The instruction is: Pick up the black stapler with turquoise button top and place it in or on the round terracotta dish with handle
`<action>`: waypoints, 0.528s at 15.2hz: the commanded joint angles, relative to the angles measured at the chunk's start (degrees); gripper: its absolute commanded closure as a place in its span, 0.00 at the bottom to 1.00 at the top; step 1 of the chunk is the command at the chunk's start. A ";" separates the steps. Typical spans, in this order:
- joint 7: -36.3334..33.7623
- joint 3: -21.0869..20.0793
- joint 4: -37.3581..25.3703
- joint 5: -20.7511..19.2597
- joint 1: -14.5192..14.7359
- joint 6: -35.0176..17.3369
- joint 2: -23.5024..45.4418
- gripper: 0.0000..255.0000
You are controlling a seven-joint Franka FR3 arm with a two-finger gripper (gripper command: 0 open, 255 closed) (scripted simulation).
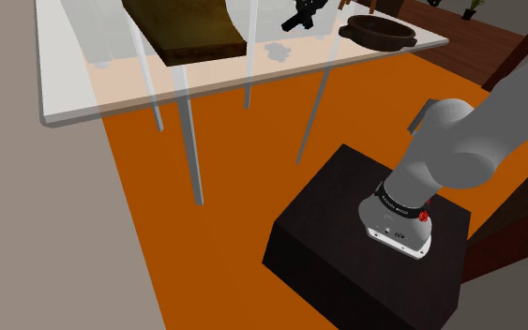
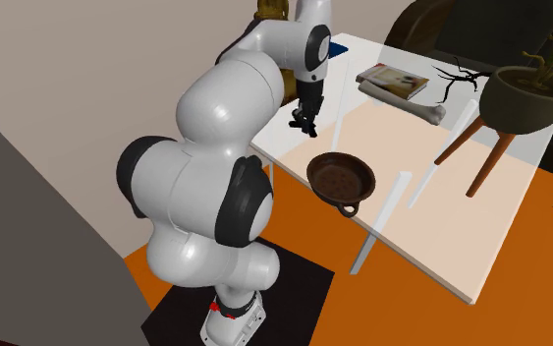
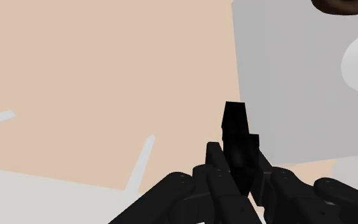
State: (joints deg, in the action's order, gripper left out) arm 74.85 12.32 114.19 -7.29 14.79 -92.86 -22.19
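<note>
Pale desk [image 2: 441, 251] on thin legs, white arm [image 2: 215, 128] stretching over it, round brown dish with handle [image 2: 341, 179] sitting near the desk's edge, gripper [image 2: 304, 118] clamped on the black stapler [image 3: 234, 121], stapler up off the desk, apart from the dish

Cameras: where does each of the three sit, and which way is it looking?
Shoulder view: beside the stand, looking down and across to the table; shows the arm at its base.
Second exterior view: high behind the arm, looking down over it at the table; shows nearly the whole arm and the gripper.
Wrist view: on the hand, looking down at the table; shows the gripper clasping the stapler.
Shared: both exterior views show the dish on the table.
</note>
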 commanded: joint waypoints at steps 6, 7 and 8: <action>0.38 -0.22 -6.51 0.31 0.17 5.37 1.17 1.00; 0.45 -0.23 -7.53 0.36 0.19 6.14 1.43 1.00; 0.53 -0.24 -8.57 0.41 0.21 6.91 1.69 1.00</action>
State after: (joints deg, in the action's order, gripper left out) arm 75.24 12.06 106.59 -6.91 15.00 -86.77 -20.66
